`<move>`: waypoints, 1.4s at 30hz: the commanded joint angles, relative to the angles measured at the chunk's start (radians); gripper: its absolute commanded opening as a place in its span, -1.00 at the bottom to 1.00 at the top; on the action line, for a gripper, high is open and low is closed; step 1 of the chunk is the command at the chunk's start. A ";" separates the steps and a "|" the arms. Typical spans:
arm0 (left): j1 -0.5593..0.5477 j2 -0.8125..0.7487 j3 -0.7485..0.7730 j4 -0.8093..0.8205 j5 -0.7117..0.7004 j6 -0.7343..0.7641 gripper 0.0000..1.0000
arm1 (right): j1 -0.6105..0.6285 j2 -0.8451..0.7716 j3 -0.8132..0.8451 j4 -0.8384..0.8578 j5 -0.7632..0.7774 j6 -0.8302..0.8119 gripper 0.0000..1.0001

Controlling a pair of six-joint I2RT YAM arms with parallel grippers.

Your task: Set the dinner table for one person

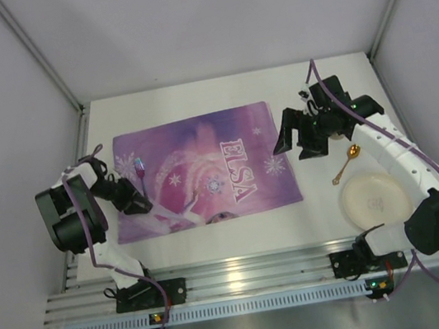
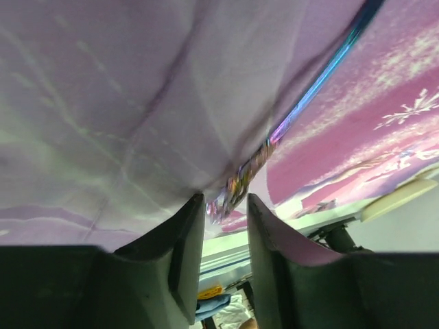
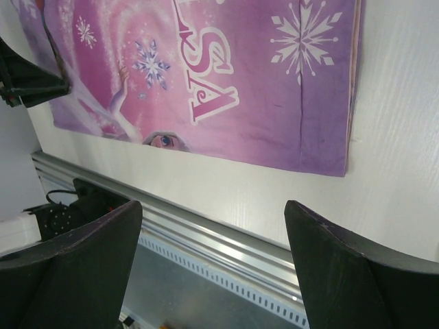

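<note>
The white dinner table (image 1: 238, 230) carries a purple ELSA placemat (image 1: 224, 143). An iridescent utensil (image 1: 140, 167) lies on the mat's left part. My left gripper (image 1: 134, 196) is low over the mat there. In the left wrist view the utensil (image 2: 312, 86) runs up and right from my left gripper (image 2: 225, 200), and its patterned end fills the narrow gap between the fingertips. My right gripper (image 1: 298, 145) hangs wide open just right of the mat, with nothing between its fingers (image 3: 103, 240). A gold spoon (image 1: 346, 163) and a cream plate (image 1: 373, 197) rest on the table's right side.
Aluminium rails (image 1: 245, 275) run along the near edge, also seen as the rail (image 3: 226, 240) below the right gripper. The placemat's near right corner (image 3: 343, 161) lies just ahead of the right gripper. White walls close in the back and both sides.
</note>
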 commanded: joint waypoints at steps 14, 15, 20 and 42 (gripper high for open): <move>0.005 -0.164 0.112 -0.128 -0.247 -0.013 0.06 | -0.006 -0.021 -0.006 0.016 -0.010 -0.017 0.70; 0.005 -0.176 0.118 -0.125 -0.261 -0.015 0.06 | -0.005 -0.020 -0.006 0.016 -0.006 -0.018 0.70; -0.015 -0.263 0.130 -0.100 -0.293 -0.021 0.08 | -0.048 -0.012 0.003 0.013 0.005 -0.049 0.71; -0.828 -0.561 -0.042 0.081 -0.555 -0.345 0.05 | -0.434 0.347 0.044 -0.001 0.386 -0.121 0.38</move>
